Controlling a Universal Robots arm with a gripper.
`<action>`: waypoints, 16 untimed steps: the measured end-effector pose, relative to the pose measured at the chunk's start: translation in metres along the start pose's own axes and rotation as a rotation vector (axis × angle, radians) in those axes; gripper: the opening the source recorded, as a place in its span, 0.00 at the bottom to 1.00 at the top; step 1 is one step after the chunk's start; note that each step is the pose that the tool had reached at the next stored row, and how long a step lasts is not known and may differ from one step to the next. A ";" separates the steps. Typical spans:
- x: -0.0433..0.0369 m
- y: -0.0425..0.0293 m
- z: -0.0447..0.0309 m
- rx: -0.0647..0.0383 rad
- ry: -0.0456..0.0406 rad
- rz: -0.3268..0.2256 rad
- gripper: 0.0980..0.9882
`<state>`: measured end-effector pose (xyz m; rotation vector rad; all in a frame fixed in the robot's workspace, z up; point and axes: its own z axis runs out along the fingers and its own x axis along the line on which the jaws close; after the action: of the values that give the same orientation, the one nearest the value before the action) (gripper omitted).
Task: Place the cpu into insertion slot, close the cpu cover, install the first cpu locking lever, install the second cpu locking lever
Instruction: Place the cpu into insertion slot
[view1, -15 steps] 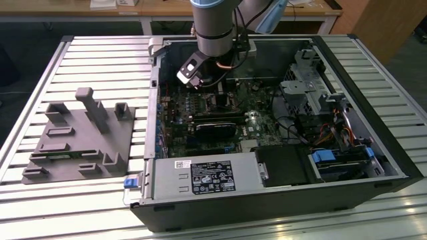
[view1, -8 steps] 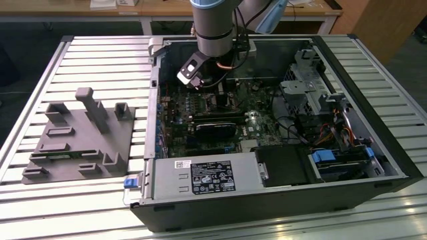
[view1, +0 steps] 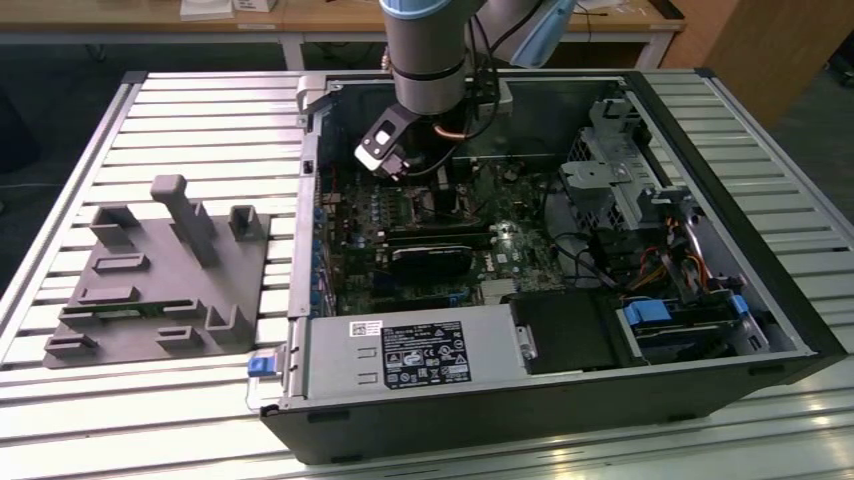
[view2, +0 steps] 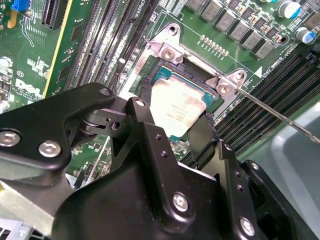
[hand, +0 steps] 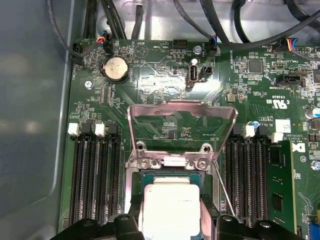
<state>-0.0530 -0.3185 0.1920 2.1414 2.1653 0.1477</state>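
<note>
Tool (view2: 172, 117) tight on cpu (hand: 170, 207) (edges hidden)

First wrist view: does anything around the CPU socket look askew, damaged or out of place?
Nothing stands out. The cpu looks square to the insertion slot, held between the fingers. The cpu cover stands raised on its hinge and looks unbent.

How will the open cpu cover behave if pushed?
The cpu cover is a thin metal frame, so probably stiff and light. Hinged beside the insertion slot, it would likely swing over the cpu, not slide.
</note>
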 end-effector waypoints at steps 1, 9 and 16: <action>0.0000 0.0000 0.0002 0.000 -0.0001 0.000 0.49; -0.0001 -0.0007 0.0009 0.000 0.0003 0.000 0.49; -0.0002 -0.0010 0.0003 -0.001 -0.0024 0.000 0.49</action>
<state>-0.0539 -0.3186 0.1916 2.1399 2.1639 0.1456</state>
